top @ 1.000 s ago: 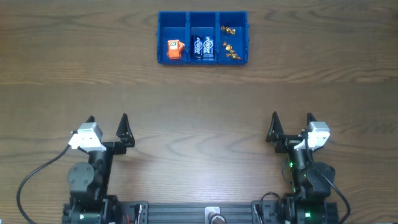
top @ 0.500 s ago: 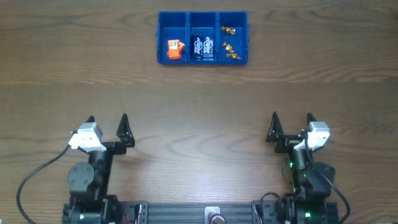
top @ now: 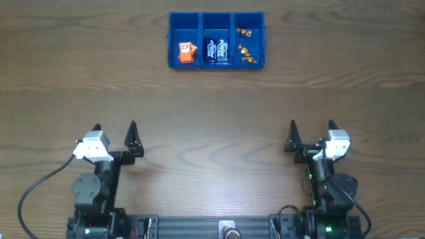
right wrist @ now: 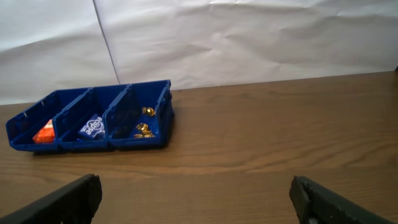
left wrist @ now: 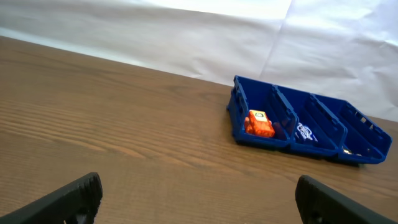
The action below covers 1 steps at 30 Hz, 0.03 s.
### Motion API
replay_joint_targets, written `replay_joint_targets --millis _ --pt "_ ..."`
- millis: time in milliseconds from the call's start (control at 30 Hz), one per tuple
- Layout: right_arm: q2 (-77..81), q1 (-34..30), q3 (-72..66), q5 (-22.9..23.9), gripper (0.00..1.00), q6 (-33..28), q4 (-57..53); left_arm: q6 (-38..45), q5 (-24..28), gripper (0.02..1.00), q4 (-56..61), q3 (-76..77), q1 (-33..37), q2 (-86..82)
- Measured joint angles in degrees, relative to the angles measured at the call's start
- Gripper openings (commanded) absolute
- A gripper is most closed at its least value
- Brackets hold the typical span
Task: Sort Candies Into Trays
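A blue three-compartment tray [top: 216,16] sits at the far middle of the wooden table. Its left compartment holds an orange candy [top: 186,53], the middle one two dark blue candy packs [top: 216,50], the right one several gold-wrapped candies [top: 245,46]. The tray [left wrist: 348,118] with the orange candy [left wrist: 259,124] shows in the left wrist view, and the tray [right wrist: 158,93] with gold candies [right wrist: 144,128] in the right wrist view. My left gripper [top: 114,131] stands open near the front left, far from the tray. My right gripper [top: 311,131] stands open at the front right, holding nothing.
Bare wooden tabletop [top: 212,113] stretches between the grippers and the tray. A white backdrop [right wrist: 249,37] rises behind the table's far edge.
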Motion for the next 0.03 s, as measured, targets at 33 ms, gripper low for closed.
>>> replay_joint_targets --millis 33 --pt "0.0 0.0 0.0 0.0 0.998 -0.02 0.0 0.0 -0.02 0.996 0.0 0.0 0.0 0.0"
